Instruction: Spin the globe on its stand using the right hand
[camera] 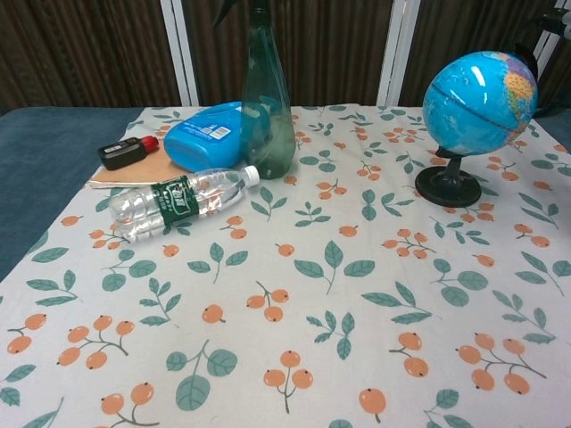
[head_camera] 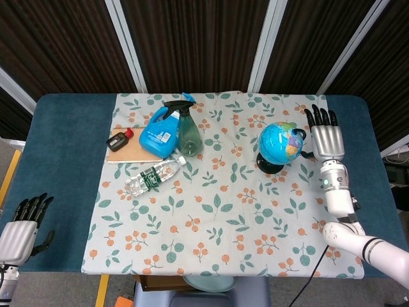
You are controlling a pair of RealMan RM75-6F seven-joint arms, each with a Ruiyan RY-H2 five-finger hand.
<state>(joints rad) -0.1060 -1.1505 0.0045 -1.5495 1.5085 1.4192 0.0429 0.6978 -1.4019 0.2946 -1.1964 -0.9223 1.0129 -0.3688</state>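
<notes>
Here, the counter (head_camera: pixel 70 166) spreads under a leaf-and-berry cloth (head_camera: pixel 217 204), and my right hand (head_camera: pixel 327 142) hangs just beside the globe (head_camera: pixel 281 141), fingers (head_camera: pixel 321 116) straight and apart, holding nothing; from the head view I cannot tell whether the thumb touches the sphere. The globe stands upright on its dark round stand (camera: pixel 448 186) at the cloth's far right, well apart from everything else. I judge it light and hollow, its shell hard and glossy, so a fingertip would slip unless it drags along the surface rather than pokes. The place to touch is the sphere's broad middle on the side facing my hand, stroking sideways around the tilted axis; pressing high up or on the arc beside it would more likely tip the small base than turn the ball. My left hand (head_camera: pixel 22 231) hovers over the counter's near left corner, fingers loosely spread and empty. Across the cloth stand a green spray bottle (camera: pixel 267 111), a blue jug (head_camera: pixel 161 133), a clear water bottle (camera: pixel 174 204) lying on its side, and a small black and red gadget (head_camera: pixel 119 139) on a tan board (head_camera: pixel 124 155).
</notes>
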